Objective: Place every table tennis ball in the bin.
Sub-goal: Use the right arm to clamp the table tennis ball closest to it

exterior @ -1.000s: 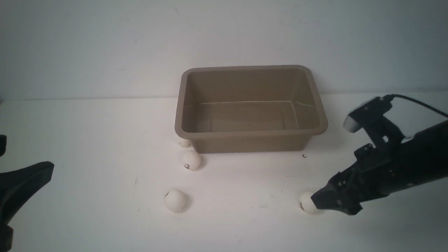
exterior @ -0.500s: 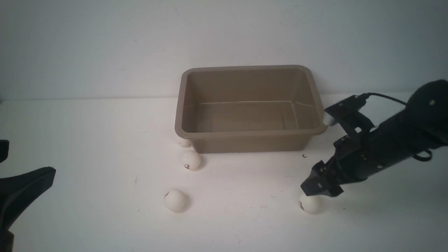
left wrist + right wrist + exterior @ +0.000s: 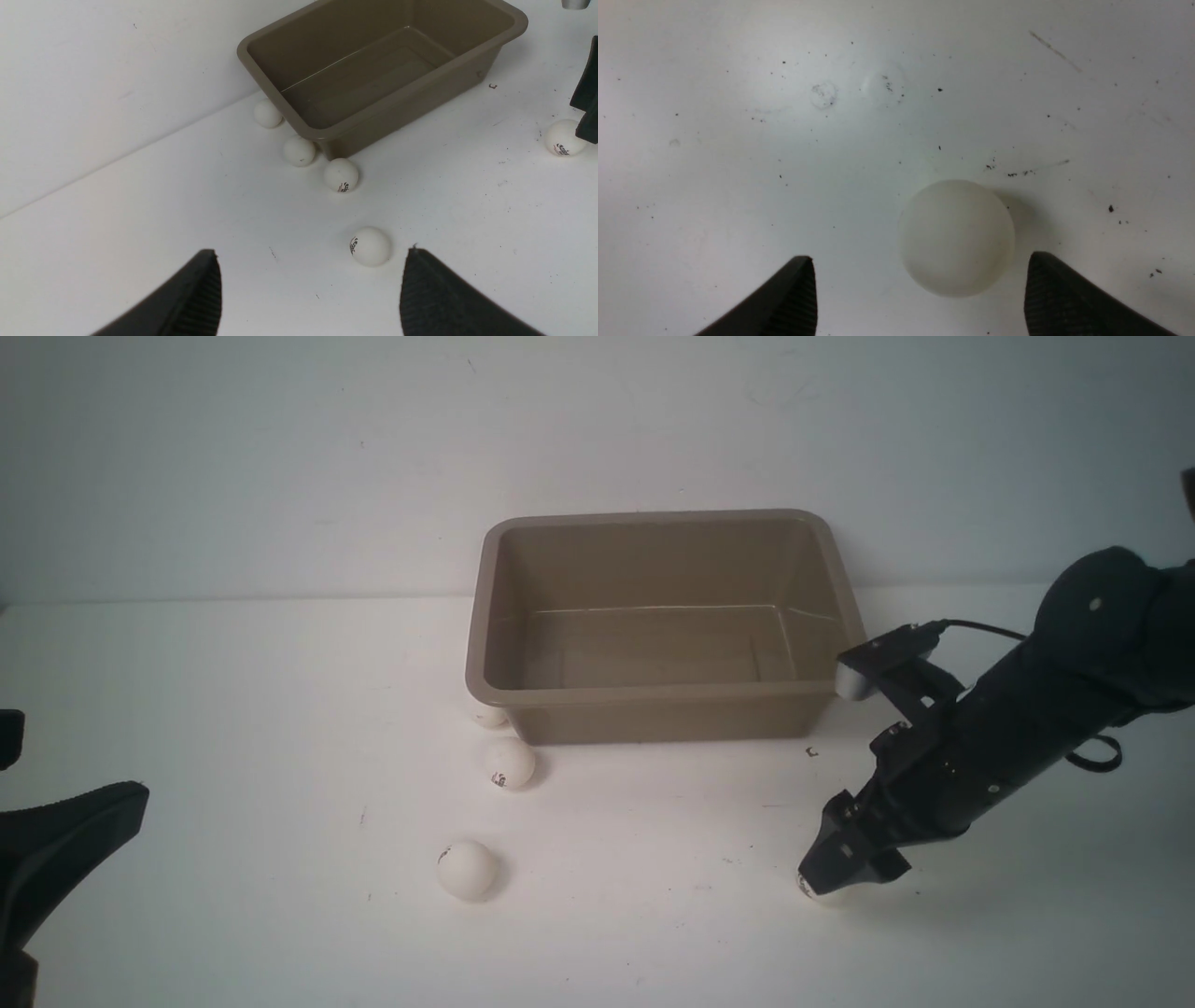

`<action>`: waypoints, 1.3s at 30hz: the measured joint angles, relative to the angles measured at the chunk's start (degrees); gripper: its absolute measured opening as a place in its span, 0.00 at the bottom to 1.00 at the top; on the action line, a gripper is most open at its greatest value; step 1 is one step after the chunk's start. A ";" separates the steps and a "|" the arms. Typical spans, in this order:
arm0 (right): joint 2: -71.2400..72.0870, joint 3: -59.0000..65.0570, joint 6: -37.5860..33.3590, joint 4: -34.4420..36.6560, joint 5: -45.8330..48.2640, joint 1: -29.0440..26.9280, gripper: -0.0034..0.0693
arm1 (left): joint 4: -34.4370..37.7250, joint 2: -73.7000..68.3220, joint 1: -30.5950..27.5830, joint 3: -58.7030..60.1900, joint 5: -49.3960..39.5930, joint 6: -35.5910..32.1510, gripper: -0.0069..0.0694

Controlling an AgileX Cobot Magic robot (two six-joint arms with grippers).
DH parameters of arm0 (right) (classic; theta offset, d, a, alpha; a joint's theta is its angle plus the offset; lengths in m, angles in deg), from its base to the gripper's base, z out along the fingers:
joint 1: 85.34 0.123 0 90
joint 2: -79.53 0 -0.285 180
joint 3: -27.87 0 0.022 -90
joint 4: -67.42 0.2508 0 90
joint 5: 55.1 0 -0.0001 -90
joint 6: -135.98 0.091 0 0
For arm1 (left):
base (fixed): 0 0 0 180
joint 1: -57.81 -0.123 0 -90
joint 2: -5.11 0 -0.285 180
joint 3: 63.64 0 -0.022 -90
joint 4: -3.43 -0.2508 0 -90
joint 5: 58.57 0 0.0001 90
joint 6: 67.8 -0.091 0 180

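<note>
The right gripper points steeply down at the table, jaws released, straddling a ball that rests on the surface. The right wrist view shows a gap on each side of it, narrower toward one of the fingers, so nothing is gripped. In the front view the fingertips hide all but a sliver of this ball. Bare table lies all round it. The bin stands well apart, farther back and to the left, with the arm's wrist camera near its near right corner. The left gripper hangs high at the table's left side, jaws wide and holding nothing. A second ball lies just ahead of its tips, out in the open, with room on every side. A third ball sits just beside the bin's near left corner, and a fourth ball is tucked under the flared rim at that corner. A fifth ball lies against the bin's left wall. Only the left wrist view shows it, since from the front the bin hides it. All five balls are on the table, outside the bin.
</note>
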 joint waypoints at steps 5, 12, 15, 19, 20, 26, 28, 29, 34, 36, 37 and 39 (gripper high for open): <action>0.00 0.00 1.53 -3.58 -2.73 2.61 0.79 | 0.00 0.00 0.00 0.00 0.00 0.00 0.69; 0.00 0.00 5.44 -7.86 -5.64 5.01 0.79 | 0.00 0.00 0.00 0.00 0.00 0.00 0.69; 0.00 0.00 7.87 -11.40 -5.68 5.01 0.79 | 0.00 0.00 0.00 0.00 0.00 0.00 0.69; 0.00 -0.05 8.77 -12.37 -6.09 5.01 0.79 | 0.00 0.00 0.00 0.00 0.00 0.00 0.69; 0.00 -0.05 8.77 -12.37 -6.21 5.01 0.79 | 0.00 0.00 0.00 0.00 0.00 0.00 0.69; -1.35 -0.11 8.82 -12.01 -6.45 5.01 0.79 | 0.00 0.00 0.00 0.00 0.00 0.00 0.69; -2.01 -0.11 8.65 -11.56 -6.50 5.01 0.79 | 0.00 0.00 0.00 0.00 0.00 0.00 0.69; -2.26 -0.11 8.38 -11.35 -6.50 5.01 0.79 | 0.00 0.00 0.00 0.00 0.00 0.00 0.69; -2.57 -0.11 6.23 -9.45 -7.02 5.43 0.78 | 0.00 0.00 0.00 0.00 0.00 0.00 0.69; -2.63 -0.11 6.03 -9.04 -7.59 5.56 0.78 | 0.00 0.00 0.00 0.00 0.00 0.00 0.69; -2.85 -0.11 5.94 -8.88 -7.75 5.56 0.78 | 0.00 0.00 0.00 0.00 0.00 0.00 0.69; -3.50 -0.16 5.96 -8.82 -7.88 5.56 0.76 | 0.00 0.00 0.00 0.00 0.00 0.00 0.69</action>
